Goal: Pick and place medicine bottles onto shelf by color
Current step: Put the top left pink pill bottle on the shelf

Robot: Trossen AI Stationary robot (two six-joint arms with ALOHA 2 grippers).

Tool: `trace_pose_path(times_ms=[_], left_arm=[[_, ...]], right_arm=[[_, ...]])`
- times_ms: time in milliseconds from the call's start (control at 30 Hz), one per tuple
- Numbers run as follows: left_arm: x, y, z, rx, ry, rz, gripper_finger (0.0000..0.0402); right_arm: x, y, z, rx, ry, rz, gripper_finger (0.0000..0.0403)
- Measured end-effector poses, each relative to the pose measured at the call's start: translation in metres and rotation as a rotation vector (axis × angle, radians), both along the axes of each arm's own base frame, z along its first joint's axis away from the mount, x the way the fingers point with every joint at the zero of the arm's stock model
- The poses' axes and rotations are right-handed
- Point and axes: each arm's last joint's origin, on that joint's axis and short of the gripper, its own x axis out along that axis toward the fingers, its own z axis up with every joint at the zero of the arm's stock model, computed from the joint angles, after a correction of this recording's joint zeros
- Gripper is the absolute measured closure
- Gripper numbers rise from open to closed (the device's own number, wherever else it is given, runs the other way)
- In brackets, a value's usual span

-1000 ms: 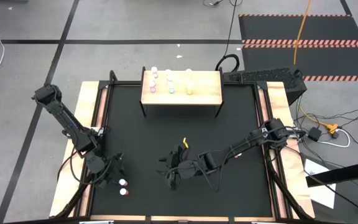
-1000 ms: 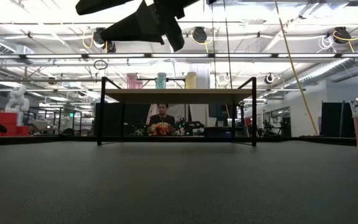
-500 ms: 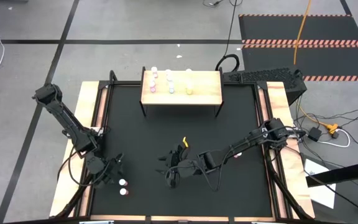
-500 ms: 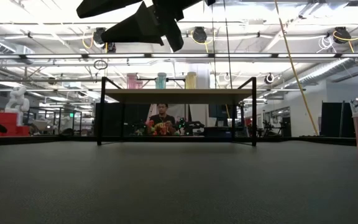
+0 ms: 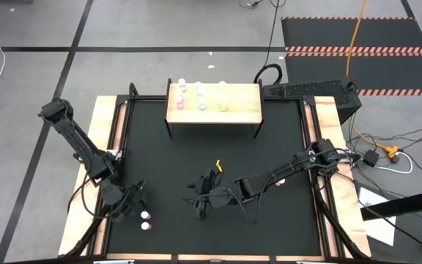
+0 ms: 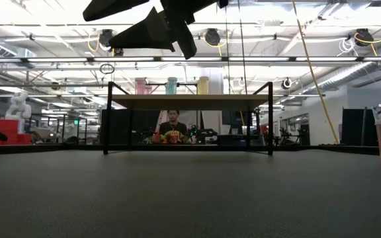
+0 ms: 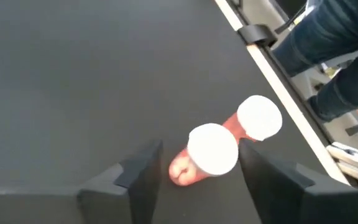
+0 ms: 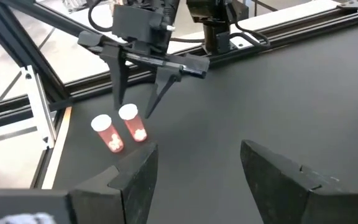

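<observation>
Pink bottle (image 7: 207, 155) stands between the left end effector's (image 7: 194, 168) spread fingers, ungripped.

The right gripper (image 5: 200, 207) has drifted slightly toward the left side of the counter, farther from its front edge, with its arm's elbow following. Seen from counter height, its dark shape overhead sits a touch lower than before. The person (image 6: 171, 125) in the room beyond the shelf has shifted posture slightly.
</observation>
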Motion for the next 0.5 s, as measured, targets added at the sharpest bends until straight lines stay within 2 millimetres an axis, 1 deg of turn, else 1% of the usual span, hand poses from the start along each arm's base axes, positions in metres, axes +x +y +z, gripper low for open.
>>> trace_pose_path(times_ms=[100,233,333,500], left_arm=[[0.0,-0.002,0.002,-0.005,-0.028,-0.036,0.0163],[0.001,-0.004,0.001,0.028,-0.061,-0.074,0.0157],[0.003,-0.006,-0.002,0.055,-0.071,-0.093,0.0166],[0.007,-0.011,-0.007,0.082,-0.097,-0.121,0.0198]], right_arm=[[0.0,0.0,0.0,0.0,0.0,0.0,0.0179],[0.0,0.0,0.0,0.001,0.0,0.001,0.0179],[0.0,0.001,0.0,0.017,-0.002,-0.005,0.0179],[-0.001,0.002,0.0,0.041,-0.004,-0.011,0.0179]])
